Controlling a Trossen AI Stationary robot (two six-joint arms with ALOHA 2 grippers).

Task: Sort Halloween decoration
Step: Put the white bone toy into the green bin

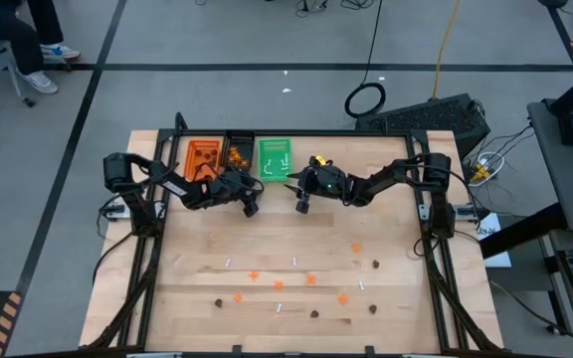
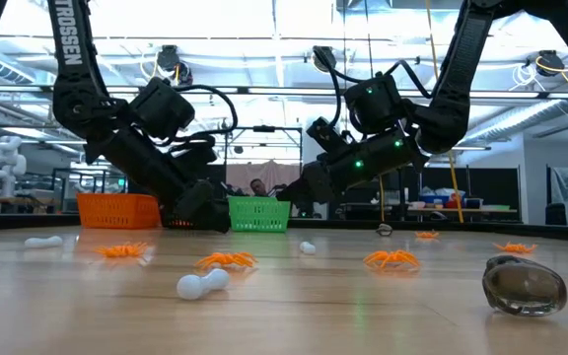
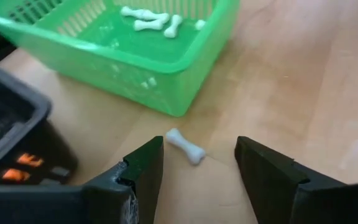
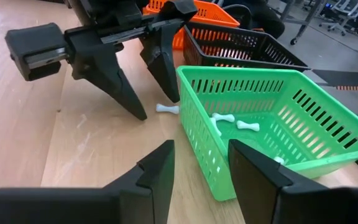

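A small white bone-shaped stick (image 3: 185,146) lies flat on the wooden table, just outside the green tray (image 1: 274,159). My left gripper (image 3: 199,142) is open, slanting down, with one finger on either side of the stick and not touching it. My right gripper (image 4: 201,149) is open with nothing between its fingers, hovering by the green tray's near corner (image 4: 188,118) and facing the left gripper (image 4: 157,107). The green tray holds a few white sticks (image 4: 247,124). Orange (image 1: 310,279), dark (image 1: 375,265) and white (image 1: 294,262) trinkets lie scattered on the table's near half.
An orange tray (image 1: 203,157) and a black tray (image 1: 237,154) stand left of the green one along the far edge. The two grippers are close together in front of the trays. A person sits beyond the far left corner (image 1: 28,40).
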